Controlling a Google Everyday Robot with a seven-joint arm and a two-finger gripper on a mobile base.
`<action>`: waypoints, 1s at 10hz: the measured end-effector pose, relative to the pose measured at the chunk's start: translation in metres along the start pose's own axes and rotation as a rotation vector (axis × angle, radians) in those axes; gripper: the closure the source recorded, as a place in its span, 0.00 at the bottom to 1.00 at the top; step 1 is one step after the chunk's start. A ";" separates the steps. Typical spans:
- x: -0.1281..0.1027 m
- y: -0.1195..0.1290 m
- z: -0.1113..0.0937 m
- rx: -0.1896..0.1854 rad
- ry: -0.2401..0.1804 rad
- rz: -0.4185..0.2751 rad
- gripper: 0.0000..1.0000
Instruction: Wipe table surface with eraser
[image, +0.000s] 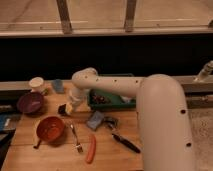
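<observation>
A dark window wall runs behind a light plank tabletop (55, 156) crowded with kitchen things. The white arm reaches in from the right of the view and bends down to the rear-left part of the wood. The gripper (70, 106) hangs low there, between the purple bowl (30, 102) and the green tray (114, 107). The eraser (62, 109) is a small black block at the gripper's tip, on its left side in the view, touching it. Whether the gripper is clamped on the block or only set against it cannot be told, nor whether the block is touching the wood. The block looks too squat to give a clear long axis. The coming stroke turns on where bare wood lies from this spot. The bowl is near on the left, the tray just beside on the right, and the red-brown pan (50, 129) and fork (75, 138) sit toward the near edge. The open lane is probably the short strip right around the eraser, running forward between pan and fork. A wipe would likely have to be short and kept pressed flat, or it risks nudging the bowl or the pan's rim.
</observation>
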 end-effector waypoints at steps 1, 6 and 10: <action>0.000 -0.012 -0.005 0.011 -0.009 0.021 1.00; -0.048 -0.027 0.005 -0.002 -0.023 0.019 1.00; -0.080 0.011 0.025 -0.024 -0.003 -0.093 1.00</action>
